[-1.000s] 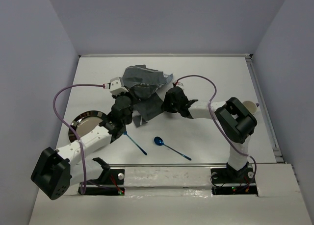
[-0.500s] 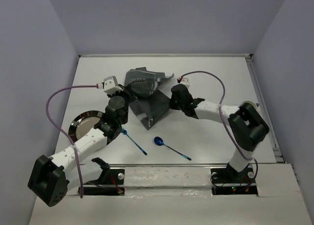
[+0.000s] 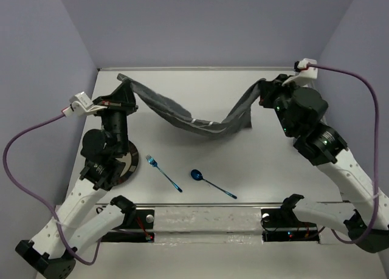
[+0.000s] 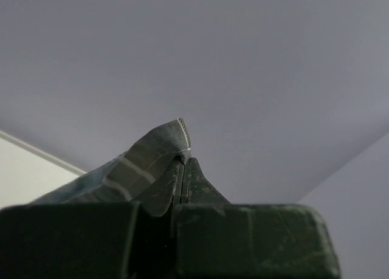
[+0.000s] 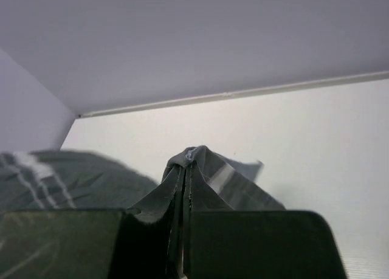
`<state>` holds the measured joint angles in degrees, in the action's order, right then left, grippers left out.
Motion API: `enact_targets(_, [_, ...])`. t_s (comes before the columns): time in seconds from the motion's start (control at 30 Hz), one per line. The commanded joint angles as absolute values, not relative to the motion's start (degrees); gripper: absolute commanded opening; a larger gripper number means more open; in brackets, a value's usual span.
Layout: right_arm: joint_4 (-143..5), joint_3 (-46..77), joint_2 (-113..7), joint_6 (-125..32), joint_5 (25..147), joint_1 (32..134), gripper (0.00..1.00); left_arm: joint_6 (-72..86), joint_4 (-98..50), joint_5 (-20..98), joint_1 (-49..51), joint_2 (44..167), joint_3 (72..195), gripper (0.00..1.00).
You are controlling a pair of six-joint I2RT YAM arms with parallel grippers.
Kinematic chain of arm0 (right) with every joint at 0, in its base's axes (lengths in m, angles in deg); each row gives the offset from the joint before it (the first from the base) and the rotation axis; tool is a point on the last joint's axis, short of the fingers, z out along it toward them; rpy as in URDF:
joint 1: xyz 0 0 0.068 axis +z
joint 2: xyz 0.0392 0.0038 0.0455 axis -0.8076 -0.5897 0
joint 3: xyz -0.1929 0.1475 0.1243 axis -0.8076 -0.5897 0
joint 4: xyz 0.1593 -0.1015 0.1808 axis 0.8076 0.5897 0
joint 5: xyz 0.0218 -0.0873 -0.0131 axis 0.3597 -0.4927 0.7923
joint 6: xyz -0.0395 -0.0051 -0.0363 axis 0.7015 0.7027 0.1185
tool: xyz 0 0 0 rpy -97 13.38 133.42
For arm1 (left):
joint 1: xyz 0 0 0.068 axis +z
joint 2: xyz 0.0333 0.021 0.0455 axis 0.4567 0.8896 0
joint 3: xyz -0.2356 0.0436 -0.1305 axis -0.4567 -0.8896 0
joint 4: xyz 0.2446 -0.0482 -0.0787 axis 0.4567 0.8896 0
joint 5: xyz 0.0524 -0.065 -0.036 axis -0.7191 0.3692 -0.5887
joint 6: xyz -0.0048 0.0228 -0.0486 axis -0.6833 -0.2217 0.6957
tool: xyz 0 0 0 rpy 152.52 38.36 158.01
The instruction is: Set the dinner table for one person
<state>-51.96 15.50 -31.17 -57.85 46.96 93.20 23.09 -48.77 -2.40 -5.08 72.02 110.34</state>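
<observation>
The striped cloth mat hangs stretched left to right above the dinner table, sagging mid-span; left gripper and right gripper each pinch an end tight

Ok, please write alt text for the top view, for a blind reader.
The left gripper and right gripper each hold one end of a dark striped cloth, stretched over a white table, its middle sagging. A blue fork and spoon lie nearer the front edge; a plate sits at the left, partly hidden.
</observation>
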Motion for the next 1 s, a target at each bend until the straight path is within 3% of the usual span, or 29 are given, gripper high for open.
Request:
enact_targets(0.0, [-45.62, 20.21, -28.08, -53.09, 42.94, 92.80, 0.00, 24.28, -51.09, -2.09, -4.91, 69.27, 112.28, 0.00])
enact_targets(0.3, [-47.98, 25.05, -34.56, -47.81, 39.68, 89.74, 0.00, 23.31, -50.83, 0.37, -2.90, 80.68, 115.26, 0.00])
enact_targets(0.47, [-49.66, 28.03, -42.98, -50.97, 56.90, 73.94, 0.00, 28.66, -50.13, 10.11, 6.15, 89.11, 119.73, 0.00])
enact_targets(0.6, [-49.57, 38.74, -51.34, -50.62, 61.12, 68.48, 0.00, 28.76, -48.55, 12.51, 10.12, 97.18, 129.13, 0.00])
enact_targets(0.8, [-38.96, 70.38, -67.78, -50.45, 64.56, 64.59, 0.00, 30.43, -41.70, 21.72, 13.55, 107.59, 147.86, 0.00])
enact_targets(0.87, [-38.76, 72.86, -68.06, -50.36, 65.08, 64.59, 0.00, 30.34, -42.91, 21.91, 13.64, 107.07, 146.66, 0.00])
enact_targets(0.97, [-39.90, 66.57, -65.08, -52.02, 67.27, 64.59, 0.00, 30.69, -46.59, 21.91, 13.99, 103.21, 141.13, 0.00])
